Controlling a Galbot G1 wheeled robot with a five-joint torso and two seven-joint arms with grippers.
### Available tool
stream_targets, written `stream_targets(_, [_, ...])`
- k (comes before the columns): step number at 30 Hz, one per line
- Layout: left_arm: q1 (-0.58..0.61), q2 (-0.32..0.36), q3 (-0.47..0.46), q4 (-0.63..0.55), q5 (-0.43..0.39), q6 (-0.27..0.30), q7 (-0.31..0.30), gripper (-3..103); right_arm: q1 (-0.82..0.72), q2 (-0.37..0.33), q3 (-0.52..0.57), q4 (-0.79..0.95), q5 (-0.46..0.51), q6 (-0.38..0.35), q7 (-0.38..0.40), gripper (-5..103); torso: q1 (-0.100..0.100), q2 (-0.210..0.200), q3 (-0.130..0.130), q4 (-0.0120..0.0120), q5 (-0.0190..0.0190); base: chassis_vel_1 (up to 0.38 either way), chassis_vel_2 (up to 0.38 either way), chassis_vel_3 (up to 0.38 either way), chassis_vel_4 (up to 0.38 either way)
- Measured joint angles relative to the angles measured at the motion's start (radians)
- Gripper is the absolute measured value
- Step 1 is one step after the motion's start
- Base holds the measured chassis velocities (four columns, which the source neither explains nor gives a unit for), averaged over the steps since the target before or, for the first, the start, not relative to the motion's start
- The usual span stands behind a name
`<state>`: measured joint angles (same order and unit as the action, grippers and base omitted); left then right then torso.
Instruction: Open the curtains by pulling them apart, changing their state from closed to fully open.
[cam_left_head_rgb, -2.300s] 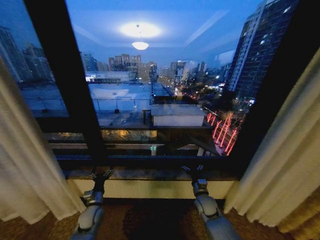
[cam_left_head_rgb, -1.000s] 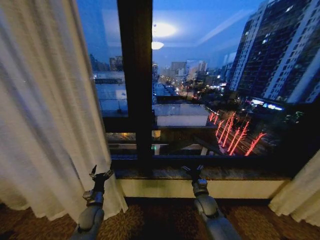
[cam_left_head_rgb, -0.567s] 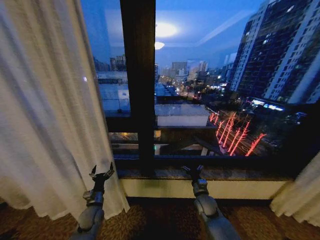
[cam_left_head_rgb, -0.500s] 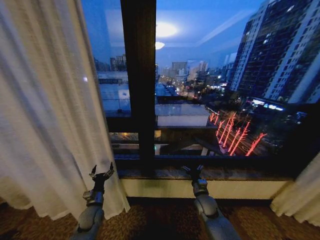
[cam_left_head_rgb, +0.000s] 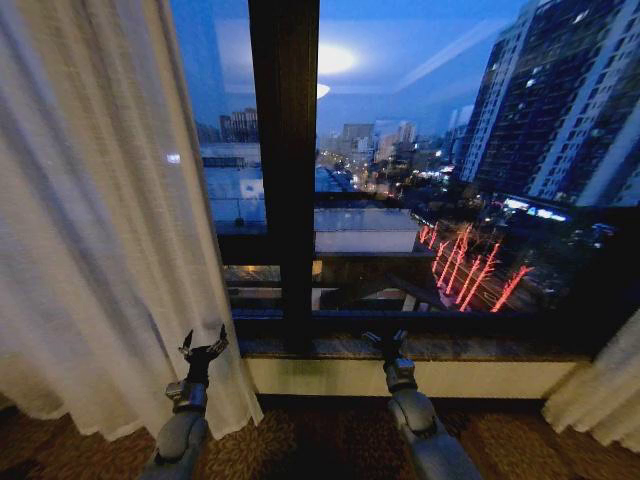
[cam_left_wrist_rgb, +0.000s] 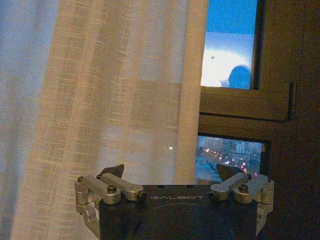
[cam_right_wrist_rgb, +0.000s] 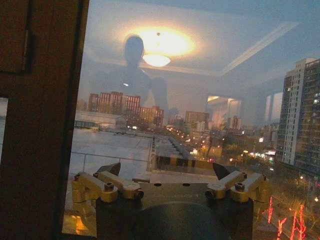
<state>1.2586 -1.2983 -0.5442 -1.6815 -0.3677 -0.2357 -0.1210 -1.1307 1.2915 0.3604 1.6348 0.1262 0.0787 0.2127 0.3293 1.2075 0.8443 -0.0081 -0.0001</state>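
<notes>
Left curtain panel (cam_left_head_rgb: 90, 220) hangs gathered from 9 to 7 o'clock in the head view, its hem on the carpet (cam_left_head_rgb: 310, 440). Right curtain panel (cam_left_head_rgb: 600, 395) sits bunched at 4 o'clock, well apart from the left. Between them, bare window glass (cam_left_head_rgb: 440, 180) and a dark vertical frame (cam_left_head_rgb: 285, 170) are exposed above the sill (cam_left_head_rgb: 420, 347). Left pincer (cam_left_head_rgb: 203, 349) is raised just beside the left panel's inner edge, fingers spread wide, holding nothing. Right pincer (cam_left_head_rgb: 386, 340) is raised before the sill, likewise wide and empty.
</notes>
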Motion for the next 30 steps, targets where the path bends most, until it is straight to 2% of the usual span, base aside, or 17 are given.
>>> stream_targets(11, [0.0,0.0,0.0,0.0,0.0,0.0,0.0,100,0.0,0.0,0.0,0.0,0.0,0.0,0.0,100,0.001,0.0,0.0,0.0003,-0.0001,-0.018,0.101,0.01,-0.086])
stream_targets(30, [0.0,0.0,0.0,0.0,0.0,0.0,0.0,100,0.0,0.0,0.0,0.0,0.0,0.0,0.0,100,0.0,0.0,0.0,0.0002,-0.0001,-0.001,0.022,0.001,-0.019])
